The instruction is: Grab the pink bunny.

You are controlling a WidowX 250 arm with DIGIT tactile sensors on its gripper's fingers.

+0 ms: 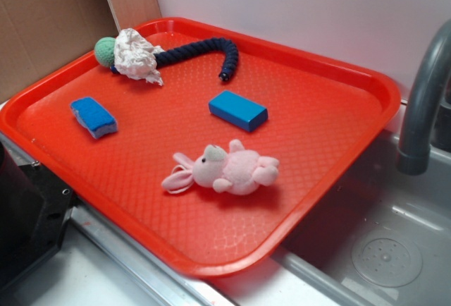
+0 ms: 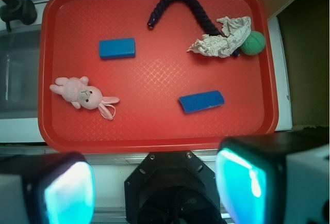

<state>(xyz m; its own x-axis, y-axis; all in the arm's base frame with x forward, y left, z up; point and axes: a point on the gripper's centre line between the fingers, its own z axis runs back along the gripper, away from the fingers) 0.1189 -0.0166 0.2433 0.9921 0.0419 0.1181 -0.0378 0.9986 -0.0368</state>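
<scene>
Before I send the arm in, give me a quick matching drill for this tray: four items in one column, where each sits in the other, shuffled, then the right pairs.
Places as the exterior view shows them.
1. pink bunny
2. blue block
3. blue sponge
4. green ball

A. far left corner, beside the crumpled cloth
B. left side of the tray
C. near edge, lying down
D. tray middle

Pairs: 1-C, 2-D, 3-B, 4-A

The moulded plastic serving tray (image 1: 331,87) is bright red with a fine diamond-grid texture. On it lie a pale-pink plush bunny (image 1: 224,171), two blue blocks (image 1: 238,111) (image 1: 94,117), a navy twisted rope (image 1: 204,51), a crumpled white-pink cloth (image 1: 136,56) and a green ball (image 1: 105,51).
</scene>
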